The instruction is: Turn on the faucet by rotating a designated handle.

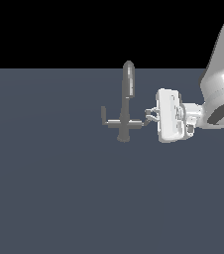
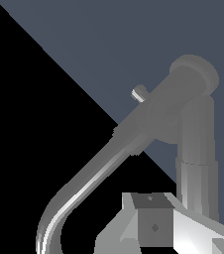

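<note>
The faucet [image 1: 126, 106] is seen standing upright on the grey tabletop [image 1: 49, 198], its tall spout rising above a short crossbar. The handle [image 1: 146, 117], the prong at the crossbar's end toward the exterior view's right, is met by the gripper [image 1: 151, 115], which is brought in sideways from that side.

A slip is the main risk: the prong is short and smooth, so if it is pushed off-centre the fingers [image 1: 153, 112] could be carried over its tip or past it, and the crossbar would be left unturned. A push aimed too low could be spent against the crossbar instead.

The arm is held low, with the wrist turned level so the hand points horizontally at the faucet. The fingers appear slightly apart around the prong, though whether it is clamped cannot be told.
</note>
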Tool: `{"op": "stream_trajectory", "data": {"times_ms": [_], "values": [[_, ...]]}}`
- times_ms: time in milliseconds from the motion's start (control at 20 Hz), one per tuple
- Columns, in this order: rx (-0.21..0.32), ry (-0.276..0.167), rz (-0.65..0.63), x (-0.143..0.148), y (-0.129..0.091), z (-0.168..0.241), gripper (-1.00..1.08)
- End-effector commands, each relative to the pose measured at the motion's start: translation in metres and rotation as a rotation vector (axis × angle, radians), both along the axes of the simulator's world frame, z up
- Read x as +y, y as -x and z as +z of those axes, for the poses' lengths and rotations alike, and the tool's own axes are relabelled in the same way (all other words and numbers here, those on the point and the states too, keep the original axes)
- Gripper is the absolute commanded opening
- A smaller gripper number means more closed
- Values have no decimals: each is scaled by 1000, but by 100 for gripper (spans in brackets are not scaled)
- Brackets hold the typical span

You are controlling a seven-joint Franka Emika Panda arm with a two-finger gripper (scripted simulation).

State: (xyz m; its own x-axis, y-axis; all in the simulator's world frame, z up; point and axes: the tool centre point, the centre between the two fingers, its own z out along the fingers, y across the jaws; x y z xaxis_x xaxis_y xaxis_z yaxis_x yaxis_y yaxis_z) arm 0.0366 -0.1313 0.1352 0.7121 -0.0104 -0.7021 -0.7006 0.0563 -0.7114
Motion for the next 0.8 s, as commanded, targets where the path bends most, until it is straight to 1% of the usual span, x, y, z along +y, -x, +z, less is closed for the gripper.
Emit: {"op": "stream_trajectory", "data": {"times_ms": [0,200,250,300,700,750], "values": [[12,-7,7,0,12,-5,-100],[11,-7,7,1,24,-9,-100],[11,-7,7,1,24,-9,-100],[-9,-1,4,1,15,-1,-100],[10,-7,8,2,42,-56,-100],[10,-7,8,2,42,-56,-100]]}}
